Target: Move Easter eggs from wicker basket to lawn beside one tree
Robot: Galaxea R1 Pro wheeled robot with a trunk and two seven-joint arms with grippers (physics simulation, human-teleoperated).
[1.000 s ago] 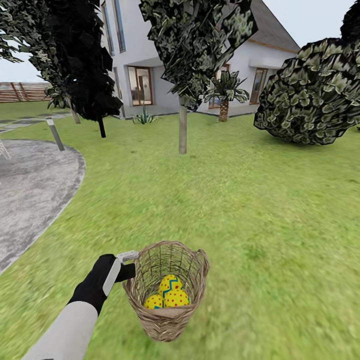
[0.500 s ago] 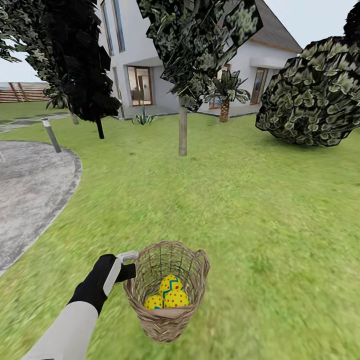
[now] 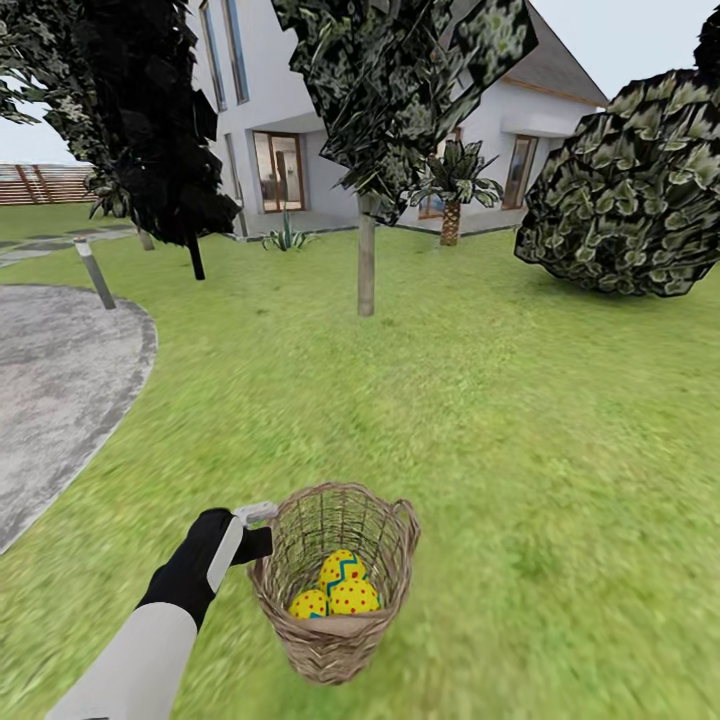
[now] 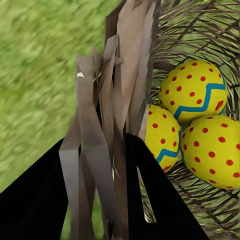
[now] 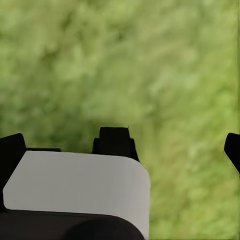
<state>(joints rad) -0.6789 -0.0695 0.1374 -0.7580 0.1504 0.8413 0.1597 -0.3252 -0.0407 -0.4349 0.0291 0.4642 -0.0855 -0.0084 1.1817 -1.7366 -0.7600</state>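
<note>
Your three Easter eggs lie together at the bottom of the wicker basket, just beyond the tip of your left gripper. One egg with a blue zigzag band sits a bit higher, and two others rest in front of it, touching each other. In the left wrist view you see the same eggs close beside one black finger, on the inner side of the basket wall.

The left gripper is closed on the rim of the basket: one finger is inside, the other outside, and the woven wall is pinched between them. The basket stands upright, and whether its base touches the lawn you cannot tell.

Far ahead of your left gripper, across the grass, stands the tree with a pale trunk and dark blocky leaves. To the right of it is a big round bush, and to the left a dark tree with a thin black trunk. A grey paved path curves away on the left side of your gripper, with a short post at its far edge. A white house stands behind the trees.

In the right wrist view, your right gripper hangs over blurry grass. Its dark fingers are far apart, so it is wide and holds nothing.
</note>
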